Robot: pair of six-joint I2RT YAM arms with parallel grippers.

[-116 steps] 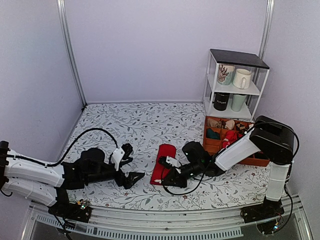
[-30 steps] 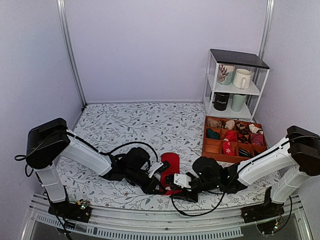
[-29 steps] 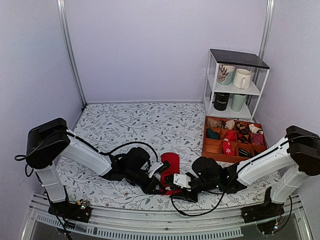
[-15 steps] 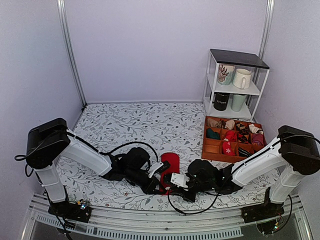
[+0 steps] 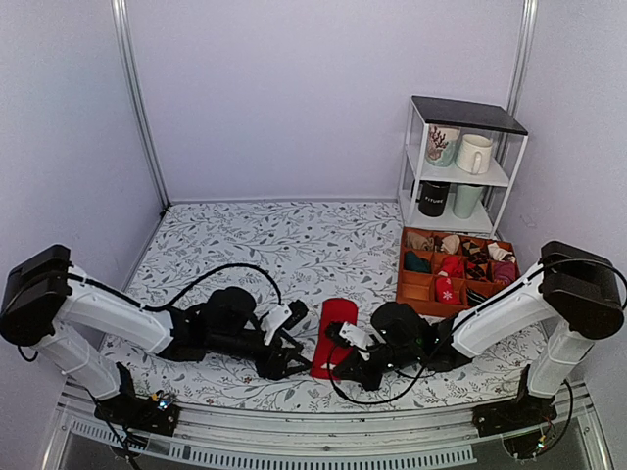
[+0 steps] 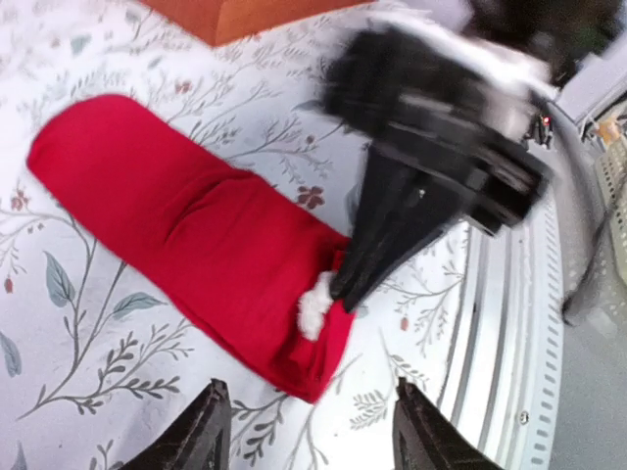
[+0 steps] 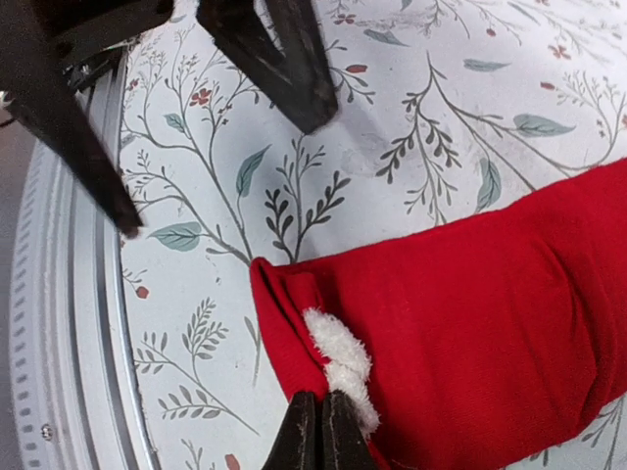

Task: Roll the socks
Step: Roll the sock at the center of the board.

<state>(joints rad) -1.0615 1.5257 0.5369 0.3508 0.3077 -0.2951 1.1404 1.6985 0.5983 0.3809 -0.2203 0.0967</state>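
Withdrawn leftward, left gripper (image 6: 309, 436) hangs released; right gripper (image 7: 319, 431) pinches the socks (image 7: 509, 294) at its fingertips, roll barely begun.

"What do the robot's arms look like?"

"The left arm (image 5: 108, 311) and the right arm (image 5: 495, 311) are both fat white tubes, with big black blocks at the joints."

"And the ends?"

"Black. The left gripper (image 5: 283, 354) and the right gripper (image 5: 339, 360) each have a small white patch behind them. The fingers (image 6: 209, 431) are black and flat, and get thin at the tips."

"Any wires?"

"A black cable (image 5: 225, 266) loops over the left arm. Another thin cable (image 5: 382, 401) curls under the right one. Tiny coloured lights (image 5: 157, 399) glow at the left base."
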